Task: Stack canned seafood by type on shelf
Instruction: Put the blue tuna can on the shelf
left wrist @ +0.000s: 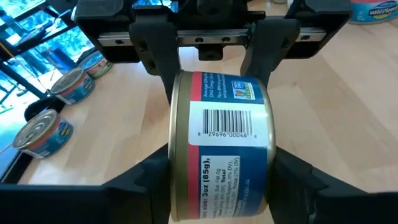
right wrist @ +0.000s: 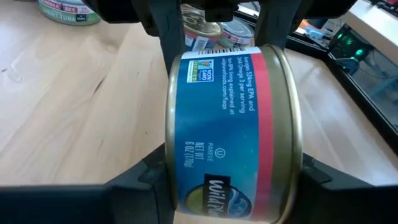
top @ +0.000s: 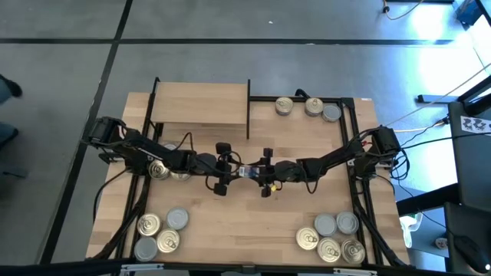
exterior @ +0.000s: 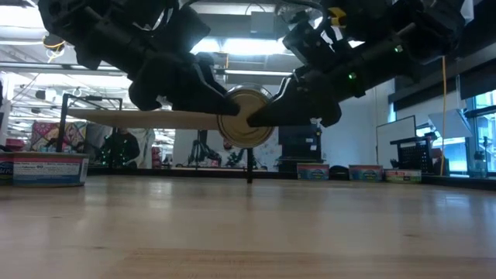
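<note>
One blue-and-red labelled tin (top: 246, 172) with gold ends hangs between my two grippers over the middle of the table. It is turned on edge, one gold face (exterior: 246, 116) toward the near edge. My left gripper (top: 230, 173) comes at it from the left and my right gripper (top: 261, 173) from the right, each shut on it. The light wood shelf (top: 201, 100) stands at the far left with no tins showing on its top. My left gripper (left wrist: 221, 183) pinches the tin across its two flat ends, the fingers (left wrist: 137, 183) lying against the rims (left wrist: 177, 174). It reaches in level from the table's left. The tin is lifted clear of the table, on edge. My right gripper (right wrist: 230, 183) pinches the same tin across its flat ends on the opposite side, its fingers (right wrist: 134, 180) beside the rims (right wrist: 171, 168). It comes level from the table's right. The tin's label (right wrist: 230, 106) faces this wrist camera.
Three tins (top: 310, 107) sit at the far right. A cluster (top: 159, 234) lies at the near left and another (top: 334, 238) at the near right. Three tins (top: 159, 170) rest under the left arm. A black frame rail (top: 354, 146) runs along the right side.
</note>
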`<state>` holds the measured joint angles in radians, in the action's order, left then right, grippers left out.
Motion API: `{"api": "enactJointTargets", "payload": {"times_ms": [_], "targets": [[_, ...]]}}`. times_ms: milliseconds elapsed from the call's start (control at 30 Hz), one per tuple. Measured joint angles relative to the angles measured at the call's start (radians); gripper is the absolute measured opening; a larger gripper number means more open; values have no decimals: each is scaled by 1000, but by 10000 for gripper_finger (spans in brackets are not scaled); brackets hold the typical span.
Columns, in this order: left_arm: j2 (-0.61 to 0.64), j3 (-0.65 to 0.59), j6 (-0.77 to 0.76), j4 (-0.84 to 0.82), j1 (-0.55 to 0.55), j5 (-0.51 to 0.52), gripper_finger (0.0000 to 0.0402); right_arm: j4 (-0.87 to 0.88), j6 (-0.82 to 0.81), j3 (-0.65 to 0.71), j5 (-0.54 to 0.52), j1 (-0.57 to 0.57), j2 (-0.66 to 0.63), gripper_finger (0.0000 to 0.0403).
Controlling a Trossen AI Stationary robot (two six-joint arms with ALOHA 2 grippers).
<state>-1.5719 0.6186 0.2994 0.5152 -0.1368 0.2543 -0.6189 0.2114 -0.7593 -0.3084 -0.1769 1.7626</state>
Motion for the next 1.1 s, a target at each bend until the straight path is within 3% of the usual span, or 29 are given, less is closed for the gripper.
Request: {"api": "enactJointTargets", "payload": {"times_ms": [100, 200, 300, 500, 600, 867, 1100], "targets": [[2, 0, 17, -7, -3, 29, 188, -17, -14, -8, 10, 1, -3, 273], [28, 0, 36, -19, -18, 128, 188, 42, -9, -6, -22, -4, -36, 347], [84, 2, 68, -47, -39, 194, 188, 151, -9, -6, -65, -18, -121, 388], [181, 95, 70, -270, -59, 335, 188, 483, -68, -5, -77, -75, -259, 362], [195, 173, 70, -407, -54, 439, 188, 543, -125, 13, -75, -102, -272, 350], [193, 378, 78, -685, 10, 636, 188, 396, -251, 165, -45, -125, -262, 342], [193, 428, 187, -698, 136, 657, 188, 265, -249, 230, -66, -124, -261, 342]]}}
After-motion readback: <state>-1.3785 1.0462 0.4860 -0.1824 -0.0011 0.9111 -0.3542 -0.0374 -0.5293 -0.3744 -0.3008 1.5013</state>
